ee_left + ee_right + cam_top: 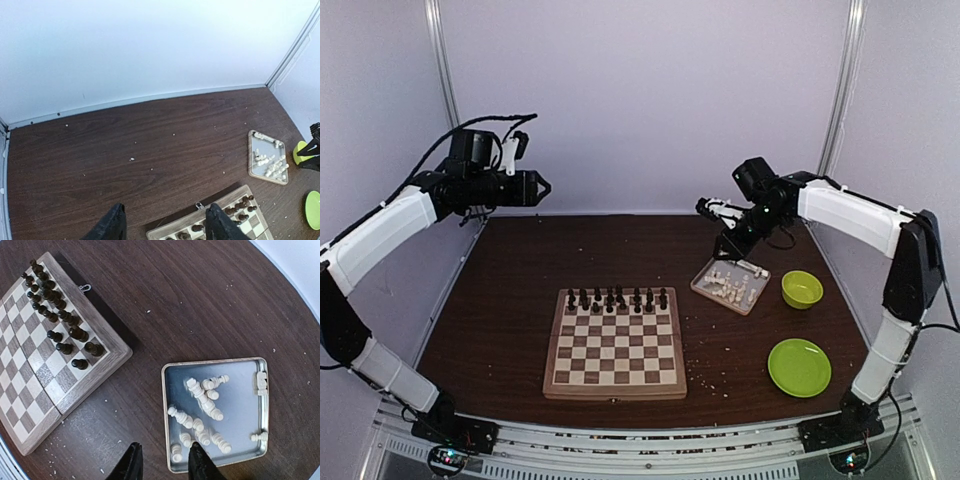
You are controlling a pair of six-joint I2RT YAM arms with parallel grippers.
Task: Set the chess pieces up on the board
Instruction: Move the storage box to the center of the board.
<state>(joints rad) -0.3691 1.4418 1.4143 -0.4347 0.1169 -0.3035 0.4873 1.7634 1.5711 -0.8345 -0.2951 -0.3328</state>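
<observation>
While the right gripper (165, 462) hangs over the near edge of the metal tray (240, 410), its fingers sit a little apart with nothing between them, so open and empty. The cream chess pieces (202, 400) lie tumbled in that tray, mostly a loose heap in the middle, a few by the rim. The board (45, 375) is left of the tray, not touching it, with dark pieces (55, 305) along its far rows. The left gripper (165, 225) is up high at back left, fingers spread, holding nothing. A green bowl (802, 289) and a green plate (799, 366) sit right of the tray.
</observation>
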